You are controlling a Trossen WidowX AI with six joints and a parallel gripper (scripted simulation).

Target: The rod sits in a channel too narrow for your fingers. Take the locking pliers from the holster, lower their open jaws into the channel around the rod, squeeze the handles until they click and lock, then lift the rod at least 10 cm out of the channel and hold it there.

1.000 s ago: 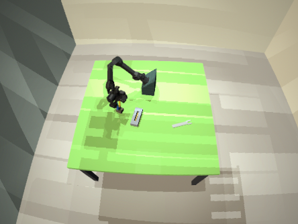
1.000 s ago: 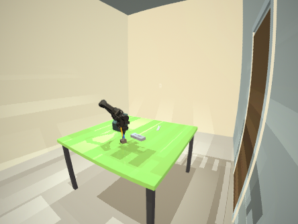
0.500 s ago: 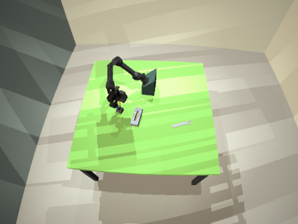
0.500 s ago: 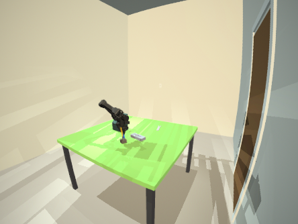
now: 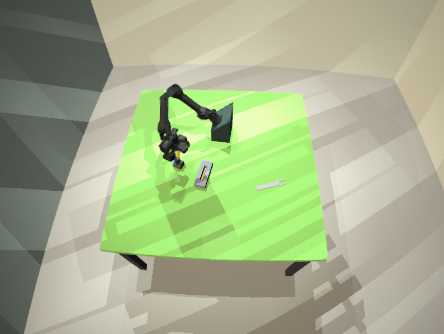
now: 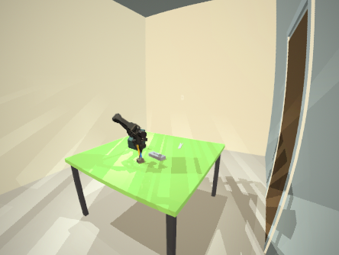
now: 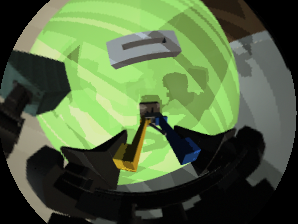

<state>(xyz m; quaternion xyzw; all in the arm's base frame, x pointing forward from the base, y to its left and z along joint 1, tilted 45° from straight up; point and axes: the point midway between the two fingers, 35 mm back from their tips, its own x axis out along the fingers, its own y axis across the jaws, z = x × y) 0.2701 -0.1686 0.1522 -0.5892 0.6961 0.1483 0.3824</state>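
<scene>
Gripper (image 5: 177, 156) (image 6: 138, 146) (image 7: 150, 129) released, fingers either side of the pliers (image 5: 177, 161) (image 6: 140, 153) (image 7: 186, 148), jaws down in the holster (image 5: 178, 164) (image 6: 140, 160) (image 7: 149, 108). Rod (image 5: 203, 173) in the channel block (image 5: 199, 185) (image 6: 156, 156) (image 7: 120, 57). We should centre, squeeze handles evenly, then lift straight.

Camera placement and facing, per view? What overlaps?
Top: high above the table, looking steeply down; whole arm shows.
Exterior: off a table corner, raised, looking across and down; arm partly visible.
Wrist: on the arm by the gripper, facing out past its fingers toward the pliers' handles; both fingers show.
Top and wrist share the grey channel block.
</scene>
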